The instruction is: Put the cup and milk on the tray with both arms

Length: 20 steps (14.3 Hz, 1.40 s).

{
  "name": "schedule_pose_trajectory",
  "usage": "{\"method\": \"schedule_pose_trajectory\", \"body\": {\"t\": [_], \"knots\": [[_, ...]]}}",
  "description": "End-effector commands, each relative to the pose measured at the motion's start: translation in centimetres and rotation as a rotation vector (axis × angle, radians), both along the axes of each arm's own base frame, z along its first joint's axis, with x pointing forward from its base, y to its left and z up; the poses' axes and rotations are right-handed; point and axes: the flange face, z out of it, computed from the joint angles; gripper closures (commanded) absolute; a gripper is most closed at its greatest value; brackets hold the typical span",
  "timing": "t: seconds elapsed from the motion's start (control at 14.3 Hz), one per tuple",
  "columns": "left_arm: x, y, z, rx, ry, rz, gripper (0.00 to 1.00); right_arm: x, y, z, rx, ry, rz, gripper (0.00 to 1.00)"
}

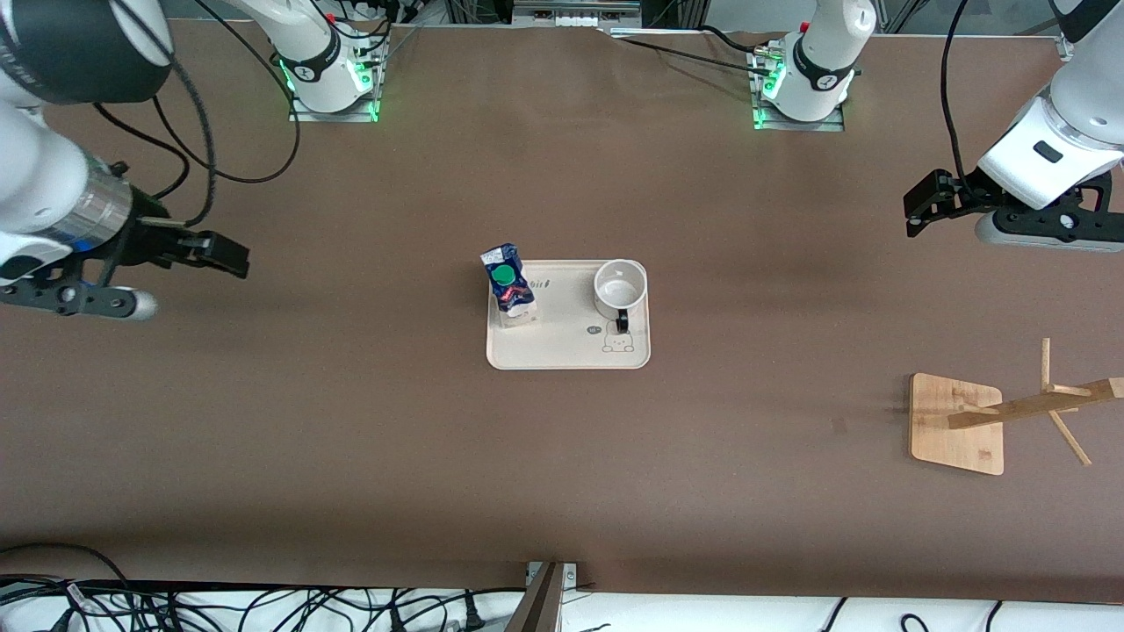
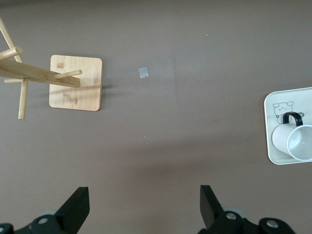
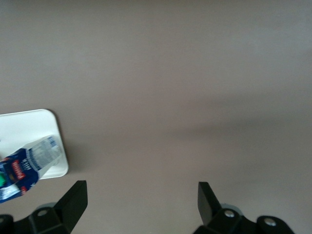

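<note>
A brown table point(image 1: 562, 456) fills the scene, with the two arm bases standing along its 12 o'clock edge in the front view. Near the table's middle lies the beige tray point(image 1: 562, 351), and both task items stand on it: the milk point(image 1: 508, 288) upright at the tray's 10 o'clock corner, toward the right arm's end, and the cup point(image 1: 620, 286) at its 2 o'clock corner, toward the left arm's end, mouth up, its black handle turned toward the front camera. The right gripper point(image 1: 224, 254) hangs over bare table at about 9 o'clock from the tray, well apart from the milk, its fingers spread and empty. The left gripper point(image 1: 922, 206) hangs over bare table at roughly 2 o'clock from the tray, well apart from the cup, fingers likewise spread and empty. A wooden stand point(image 1: 961, 423) with pegs sits toward the left arm's end, at about 4 o'clock from the tray, nearer to the front camera than the tray.
</note>
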Motion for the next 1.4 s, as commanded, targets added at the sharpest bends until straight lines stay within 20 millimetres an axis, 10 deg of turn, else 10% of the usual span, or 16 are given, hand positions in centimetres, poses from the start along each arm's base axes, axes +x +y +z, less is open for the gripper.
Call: {"method": "schedule_pose_trajectory", "body": {"t": [0.0,0.77,1.33], "knots": [[-0.1,0.0,0.1,-0.022,-0.004,-0.013,0.00,0.6,-5.9,-0.7,0.010,0.002,0.035,0.00],[-0.1,0.0,0.2,-0.021,-0.003,-0.013,0.00,-2.4,-16.3,-1.4,-0.065,-0.054,-0.042,0.00],[-0.3,0.0,0.1,-0.020,0.011,-0.015,0.00,-3.5,-12.9,-1.0,-0.060,-0.031,-0.002,0.00]]}}
